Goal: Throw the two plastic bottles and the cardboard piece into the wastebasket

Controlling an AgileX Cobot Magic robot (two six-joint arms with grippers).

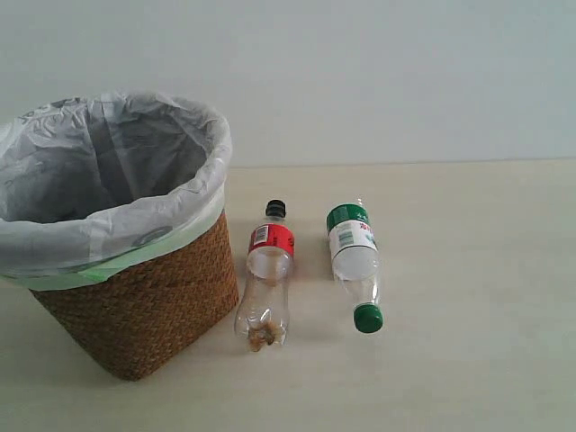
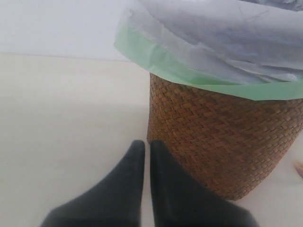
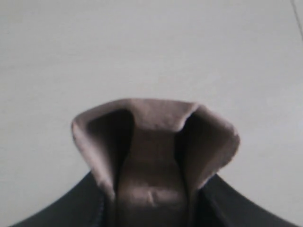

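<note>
Counter (image 1: 468, 360): pale and plain, it is carrying everything and running back toward a white wall.
Wastebasket (image 1: 144, 306): it is standing upright at the near left, its brown woven wall tapering downward. A translucent white bag (image 1: 108, 171) with a pale green edge is folding out over the rim.
Left hand (image 2: 147, 144): its dark fingers (image 2: 165, 189) are pressing together with only a thin seam between them, gripping nothing. It is sitting well above the counter beside the basket; whether it is touching the weave cannot be told.
Red-label bottle (image 1: 267, 279): it is lying on its side just right of the basket, with its base and brown residue pointing near and its black cap pointing far.
Green-cap bottle (image 1: 354, 261): it is lying on its side right of the red-label one, near it but apart. Its green cap is pointing near and slightly right.
Right hand (image 3: 151, 198): it is pinching the pulp piece from both sides over bare counter; where along the counter cannot be told.
Cardboard piece (image 3: 156, 118): grey-beige, with cup-like hollows, it is sticking out beyond the clamping fingers.
Wall (image 1: 360, 72): white and bare, it is closing off the far side.
</note>
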